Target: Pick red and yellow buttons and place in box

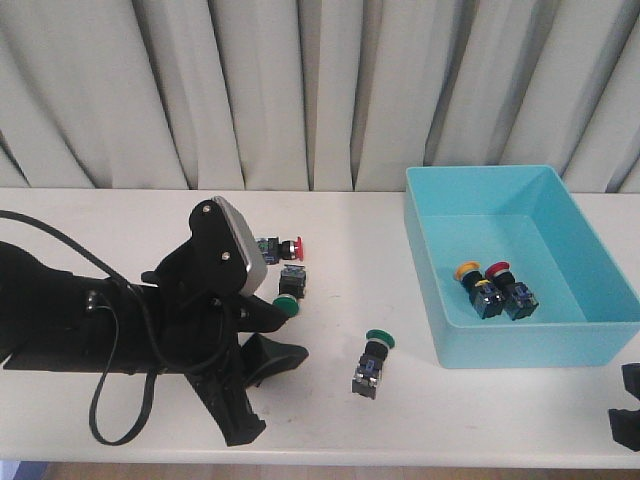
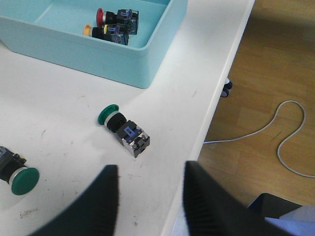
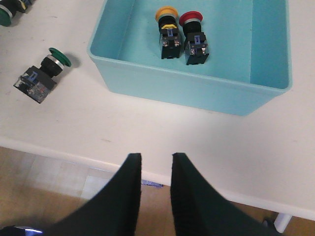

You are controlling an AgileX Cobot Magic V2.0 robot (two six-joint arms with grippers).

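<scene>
The turquoise box (image 1: 520,345) stands on the table at the right. Inside it lie a yellow button (image 1: 472,276) and a red button (image 1: 503,274), side by side; both show in the right wrist view, yellow (image 3: 167,22) and red (image 3: 193,27). Another red button (image 1: 291,246) lies on its side on the table just beyond my left arm. My left gripper (image 1: 262,392) is open and empty, low over the table's front left; in its wrist view (image 2: 150,169) nothing is between the fingers. My right gripper (image 3: 156,158) is narrowly open and empty at the table's front edge, before the box (image 3: 197,91).
A green button (image 1: 374,362) lies between my left gripper and the box. A second green button (image 1: 287,303) and a black body (image 1: 293,278) lie near the red one. The table's front edge runs just under both grippers. Curtains hang behind.
</scene>
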